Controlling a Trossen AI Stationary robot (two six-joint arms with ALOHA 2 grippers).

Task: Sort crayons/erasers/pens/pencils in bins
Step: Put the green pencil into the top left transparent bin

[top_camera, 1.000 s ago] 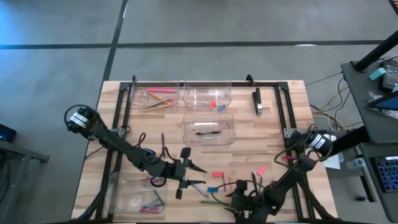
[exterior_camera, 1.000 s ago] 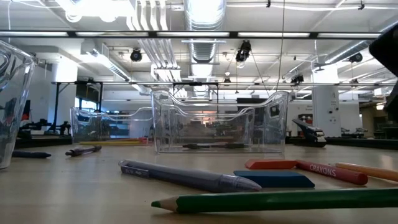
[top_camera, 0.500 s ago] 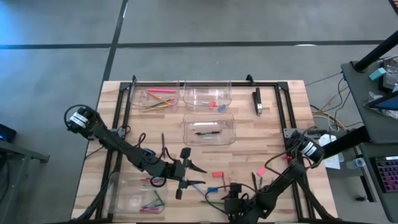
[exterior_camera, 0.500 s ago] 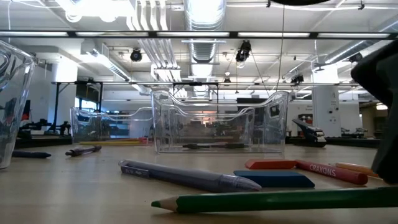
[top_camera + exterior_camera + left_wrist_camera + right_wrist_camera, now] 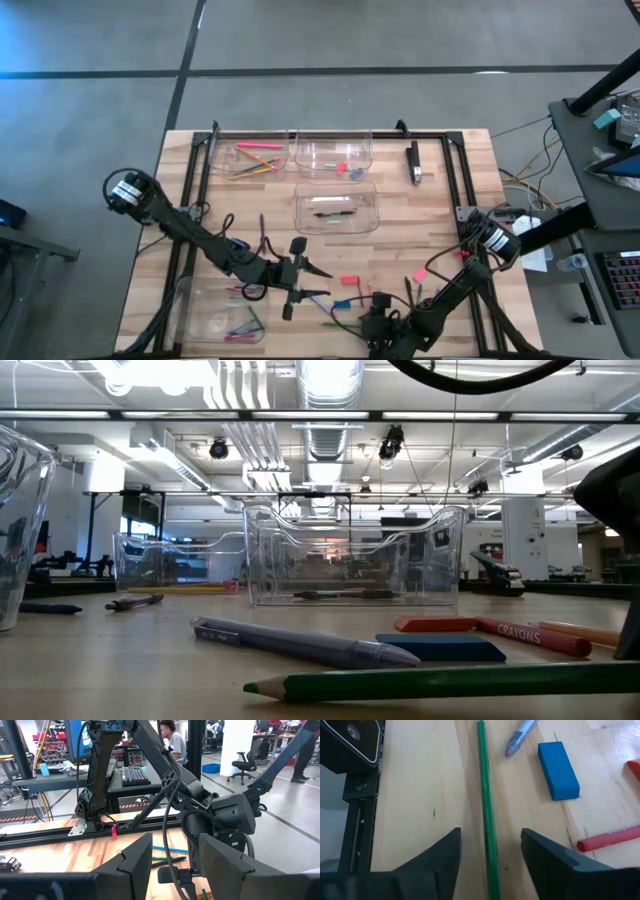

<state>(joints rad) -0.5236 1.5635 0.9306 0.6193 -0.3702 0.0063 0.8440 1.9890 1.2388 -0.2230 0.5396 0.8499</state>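
Right gripper (image 5: 490, 855) lowered fingers apart, straddling green pencil (image 5: 487, 815) near table's front edge, wrist view alone showing blue eraser (image 5: 558, 770) beside pen tip (image 5: 520, 737), left gripper (image 5: 296, 272) waiting parted mid-table, four bins counted overhead, nearest (image 5: 337, 209) holding one pen.

Four clear bins (image 5: 334, 157) and two dark arms (image 5: 215, 245) show on the table (image 5: 440, 225).
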